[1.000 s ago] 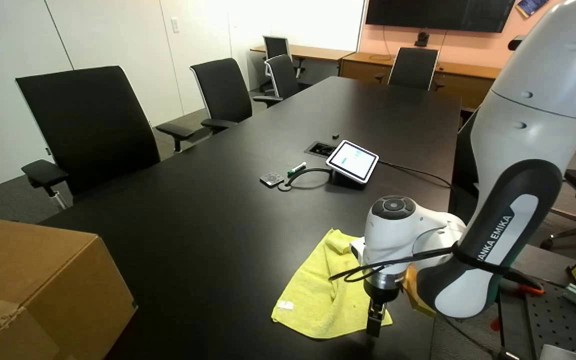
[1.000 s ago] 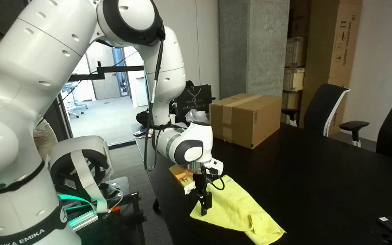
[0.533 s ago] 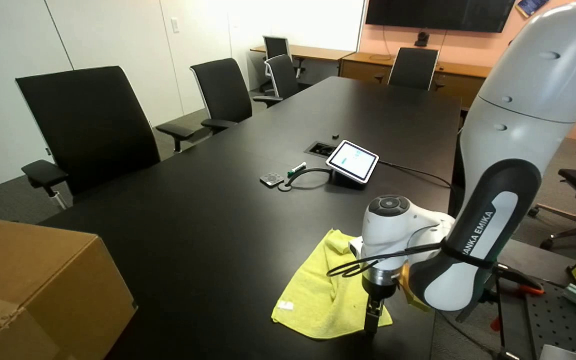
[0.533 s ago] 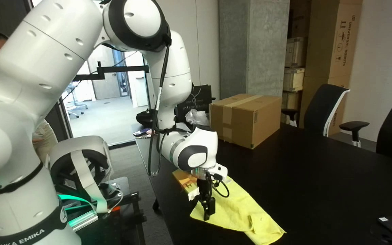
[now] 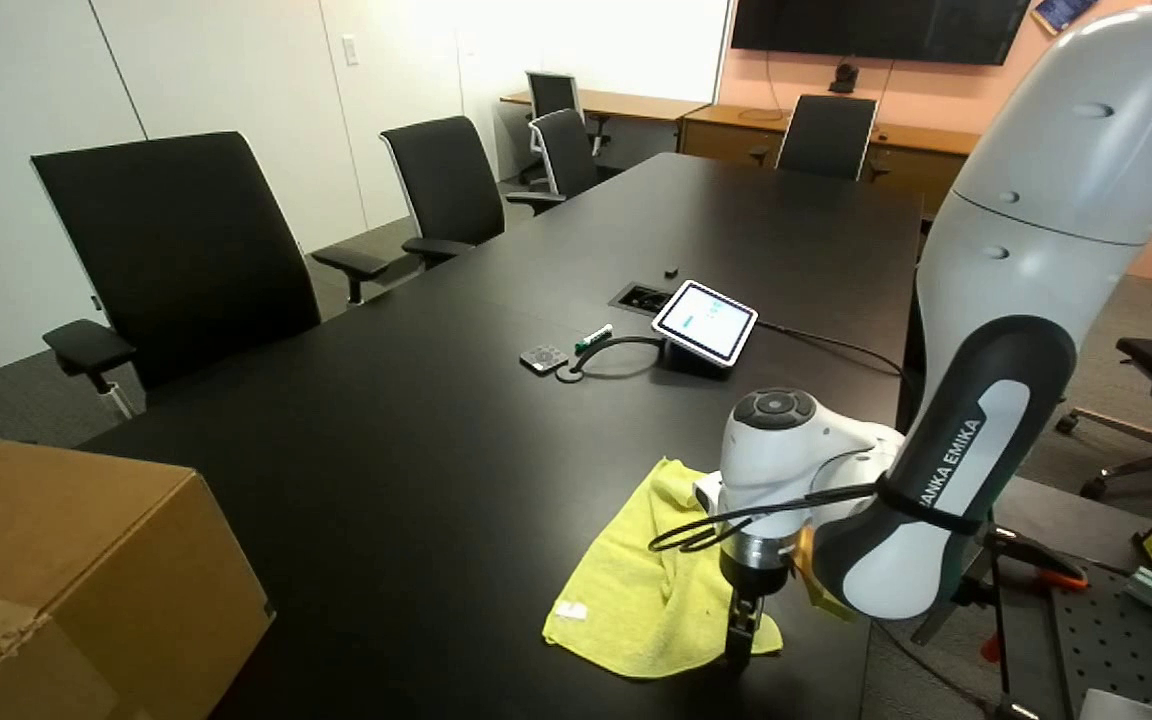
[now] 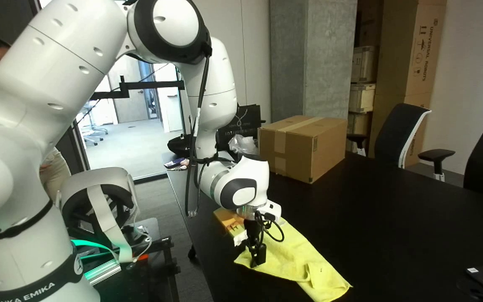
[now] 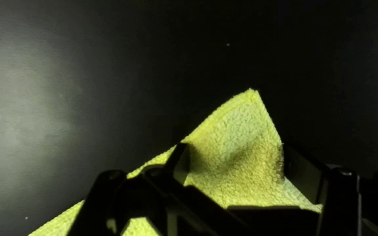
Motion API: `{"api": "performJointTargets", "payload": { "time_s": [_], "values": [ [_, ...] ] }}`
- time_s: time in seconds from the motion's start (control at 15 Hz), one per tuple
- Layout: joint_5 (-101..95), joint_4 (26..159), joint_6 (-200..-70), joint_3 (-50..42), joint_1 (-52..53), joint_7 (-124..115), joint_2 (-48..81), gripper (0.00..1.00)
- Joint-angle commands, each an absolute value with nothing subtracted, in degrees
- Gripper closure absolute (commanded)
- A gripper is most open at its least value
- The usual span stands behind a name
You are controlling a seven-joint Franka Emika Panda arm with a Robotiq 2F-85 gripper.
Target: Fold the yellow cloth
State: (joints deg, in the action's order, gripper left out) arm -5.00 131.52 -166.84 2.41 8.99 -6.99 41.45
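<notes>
Down by the smooth black tabletop [image 5: 416, 480], you've got your black two-finger gripper [image 7: 236, 159] spread wide, straddling a corner of that fuzzy yellow cloth [image 7: 241, 131].

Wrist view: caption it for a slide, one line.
Parted jaws with the yellow cloth between them, one corner pointing out across the dark tabletop.

Cloth [image 5: 631, 595] partly hidden behind arm [image 5: 1001, 390]; box [image 5: 96, 575] cropped.
</notes>
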Motion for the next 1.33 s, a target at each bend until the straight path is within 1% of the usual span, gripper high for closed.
{"api": "performJointTargets", "payload": {
  "time_s": [0.0,0.13,0.33,0.4,0.53,0.73,1.0,1.13,1.27],
  "values": [
    [-4.14,131.6,-166.27,2.37,9.04,-5.31,40.48,0.57],
    [-4.5,132.0,-165.85,1.88,9.5,-5.25,39.58,0.71],
    [-5.08,133.23,-164.78,1.07,10.17,-5.11,37.37,0.95],
    [-5.18,133.51,-164.21,1.0,10.06,-4.91,36.86,0.97],
    [-5.53,134.75,-163.16,0.4,10.32,-4.72,35.41,1.0],
    [-6.75,137.48,-161.73,-0.98,11.18,-4.7,32.55,0.97],
    [-12.04,140.37,-160.72,-6.56,16.6,-6.98,27.17,0.97],
    [-16.78,139.49,-159.71,-10.41,20.78,-9.4,25.67,0.97],
    [-20.91,137.74,-158.56,-11.68,22.77,-10.98,24.86,0.97]
  ]
}}
